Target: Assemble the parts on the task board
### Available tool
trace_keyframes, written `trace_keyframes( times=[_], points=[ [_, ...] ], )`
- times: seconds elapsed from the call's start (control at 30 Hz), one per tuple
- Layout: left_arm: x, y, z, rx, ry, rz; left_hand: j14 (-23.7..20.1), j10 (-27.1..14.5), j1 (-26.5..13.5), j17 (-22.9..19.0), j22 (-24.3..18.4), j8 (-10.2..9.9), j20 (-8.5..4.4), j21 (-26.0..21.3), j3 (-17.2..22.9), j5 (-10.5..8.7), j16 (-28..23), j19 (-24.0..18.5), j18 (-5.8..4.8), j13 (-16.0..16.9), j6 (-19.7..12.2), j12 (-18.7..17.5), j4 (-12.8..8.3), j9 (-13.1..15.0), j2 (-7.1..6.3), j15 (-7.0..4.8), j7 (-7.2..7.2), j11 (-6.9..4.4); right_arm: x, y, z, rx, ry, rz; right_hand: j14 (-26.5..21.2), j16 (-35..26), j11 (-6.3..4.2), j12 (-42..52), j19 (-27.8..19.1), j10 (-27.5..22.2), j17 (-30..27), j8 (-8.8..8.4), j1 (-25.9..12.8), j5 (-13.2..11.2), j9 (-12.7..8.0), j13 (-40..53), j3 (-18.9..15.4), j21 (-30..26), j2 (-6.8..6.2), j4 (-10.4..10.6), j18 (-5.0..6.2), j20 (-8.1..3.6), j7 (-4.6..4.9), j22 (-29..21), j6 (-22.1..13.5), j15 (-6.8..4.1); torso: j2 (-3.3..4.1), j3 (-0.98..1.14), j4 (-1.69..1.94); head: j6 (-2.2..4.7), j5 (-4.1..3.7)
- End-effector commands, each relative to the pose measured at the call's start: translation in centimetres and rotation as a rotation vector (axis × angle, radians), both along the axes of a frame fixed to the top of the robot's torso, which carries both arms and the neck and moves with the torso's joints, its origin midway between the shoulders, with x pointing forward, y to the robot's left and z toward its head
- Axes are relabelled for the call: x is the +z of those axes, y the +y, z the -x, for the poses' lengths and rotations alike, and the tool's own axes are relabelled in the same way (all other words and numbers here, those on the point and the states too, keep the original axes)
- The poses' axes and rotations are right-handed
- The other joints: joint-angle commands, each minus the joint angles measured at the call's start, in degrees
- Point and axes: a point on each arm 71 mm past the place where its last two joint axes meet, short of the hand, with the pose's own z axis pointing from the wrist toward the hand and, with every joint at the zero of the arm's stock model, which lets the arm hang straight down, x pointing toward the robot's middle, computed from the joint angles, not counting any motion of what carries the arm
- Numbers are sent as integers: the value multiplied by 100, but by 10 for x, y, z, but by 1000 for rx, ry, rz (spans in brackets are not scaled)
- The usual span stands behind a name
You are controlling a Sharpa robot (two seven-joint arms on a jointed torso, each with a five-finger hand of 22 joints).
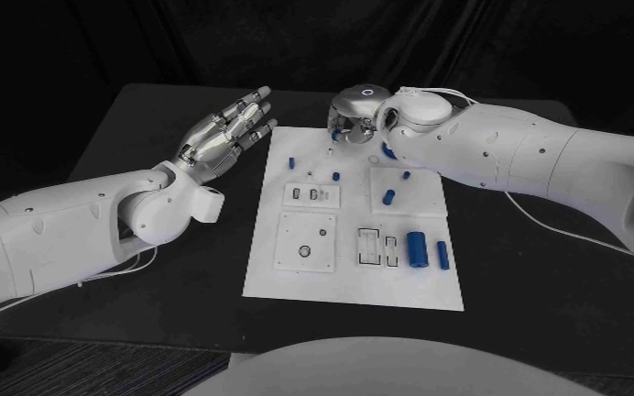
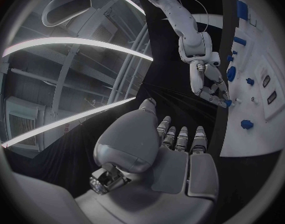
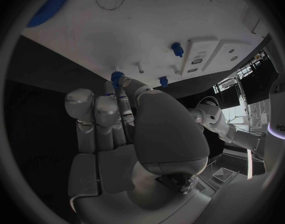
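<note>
While pinching a small blue gear (image 3: 117,78) at the task board (image 1: 355,293) far edge, right hand (image 1: 355,117); probably light, rigid, best gripped by its rim.

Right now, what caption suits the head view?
Right hand reaches the white task board's far edge while the left hand hovers open beside it.

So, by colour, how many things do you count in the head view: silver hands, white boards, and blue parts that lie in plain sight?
Silver hands: 2 (left hand, right hand)
White task board: 1
Blue parts in plain sight: 6
Total: 9
More blue shows beside the right hand, partly hidden, so it is not counted.
</note>
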Motion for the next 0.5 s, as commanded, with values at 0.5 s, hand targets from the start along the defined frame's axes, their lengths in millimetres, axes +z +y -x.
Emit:
trace_keyframes(
  times=[0.5],
  points=[
    [2, 1, -1, -10, -13, 15, -2, -9, 59, -5, -9, 30, 37, -19, 29, 31, -21, 4, 49, -6, 70, -37, -35, 8, 27, 59, 15, 47, 0, -13, -2, -30, -47, -38, -510, -368, 227, 128, -661, -2505, -571, -65, -245, -596, -321, 11, -857, -660, -164, 302, 70, 64, -366, -636, -2502, 70, -9, -3, -2, 5, 12]
  ],
)
